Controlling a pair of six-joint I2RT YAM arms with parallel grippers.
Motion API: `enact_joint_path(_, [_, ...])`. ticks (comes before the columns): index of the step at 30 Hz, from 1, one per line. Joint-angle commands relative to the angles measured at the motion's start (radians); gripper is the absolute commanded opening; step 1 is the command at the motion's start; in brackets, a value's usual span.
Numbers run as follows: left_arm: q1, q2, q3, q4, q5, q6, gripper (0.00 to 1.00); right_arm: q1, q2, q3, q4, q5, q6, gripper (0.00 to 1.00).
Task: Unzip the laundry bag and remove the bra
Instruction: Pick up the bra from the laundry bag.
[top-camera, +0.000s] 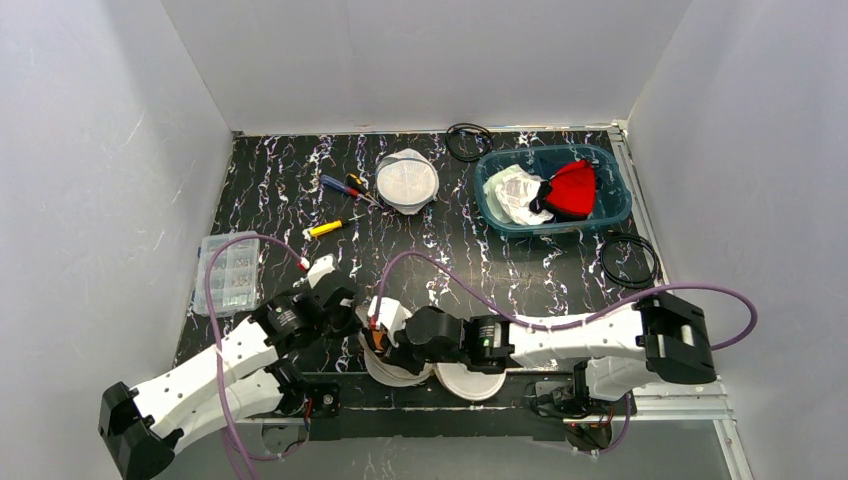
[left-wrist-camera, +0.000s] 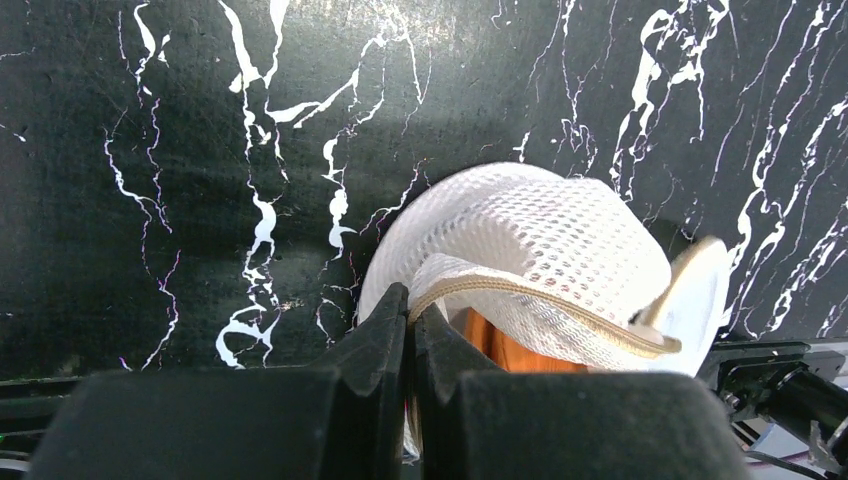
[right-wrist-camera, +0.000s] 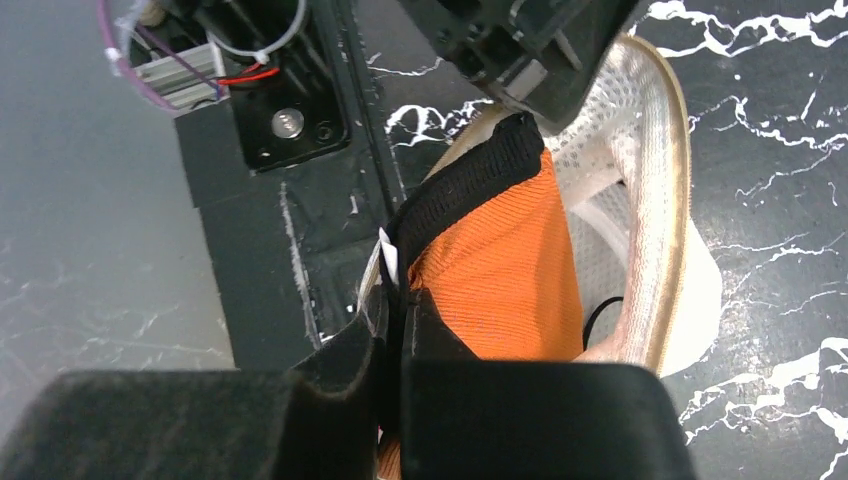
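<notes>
Two pairs of jaws are clamped at the bench's near edge. The left jaws pinch the beige zip edge of the white mesh laundry bag (left-wrist-camera: 540, 240). The right jaws grip the black band of the orange bra (right-wrist-camera: 500, 270), which lies in the bag's open mouth. Bag and bra sit between the two wrists, left of the middle. Farther out on the black marbled bench (top-camera: 300, 190), a clear compartment box (top-camera: 230, 272) lies at the left. A second round mesh bag (top-camera: 407, 180) lies at the far middle, and a teal basket (top-camera: 560, 228) of cloth sits at the far right.
</notes>
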Motion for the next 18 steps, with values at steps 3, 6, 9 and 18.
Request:
enact_joint_path(3, [0.000, 0.046, 0.024, 0.017, -0.049, 0.020, 0.00, -0.006, -0.131, -0.022, 0.065, -0.137, -0.049, 0.01])
enact_joint_path(6, [0.001, 0.064, 0.016, 0.033, -0.044, 0.014, 0.00, -0.012, -0.192, -0.030, 0.089, -0.137, -0.045, 0.01])
enact_joint_path(9, [0.001, 0.078, 0.016, 0.047, -0.038, 0.007, 0.00, -0.018, -0.248, -0.039, 0.109, -0.112, -0.037, 0.01])
enact_joint_path(18, [0.001, 0.065, 0.027, 0.080, -0.033, -0.041, 0.00, -0.044, -0.418, -0.099, 0.138, 0.283, 0.029, 0.01])
